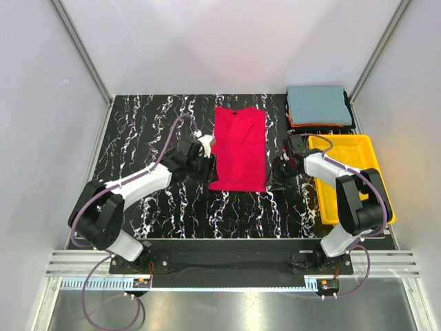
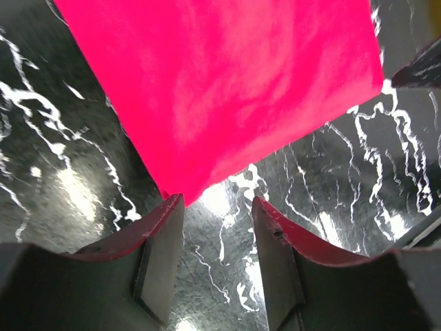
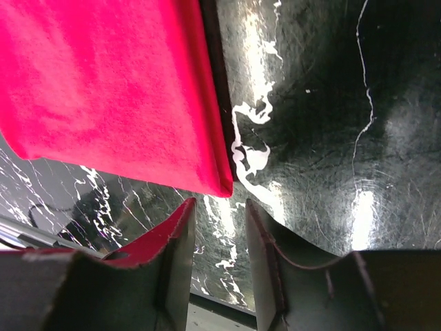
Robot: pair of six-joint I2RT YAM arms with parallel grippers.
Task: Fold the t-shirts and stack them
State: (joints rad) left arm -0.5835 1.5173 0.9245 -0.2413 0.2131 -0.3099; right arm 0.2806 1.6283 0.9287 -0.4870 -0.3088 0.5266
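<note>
A bright red t-shirt (image 1: pixel 238 148) lies in a long narrow fold in the middle of the black marbled table (image 1: pixel 151 131). My left gripper (image 1: pixel 208 167) sits at its near left corner. In the left wrist view the gripper (image 2: pixel 217 201) stands open, with the red shirt (image 2: pixel 220 89) corner just beyond the fingertips and only table between them. My right gripper (image 1: pixel 280 175) is off the near right corner. It (image 3: pixel 219 204) is open too, the folded red shirt (image 3: pixel 110 89) edge just ahead. A grey-blue t-shirt (image 1: pixel 317 103) tops a stack over thin orange and dark ones (image 1: pixel 321 125) at the back right.
A yellow plastic tray (image 1: pixel 358 148) lies along the right edge, partly under the right arm. Grey walls and metal frame rails close in the table on three sides. The right gripper's tip (image 2: pixel 422 69) shows at the left wrist view's edge.
</note>
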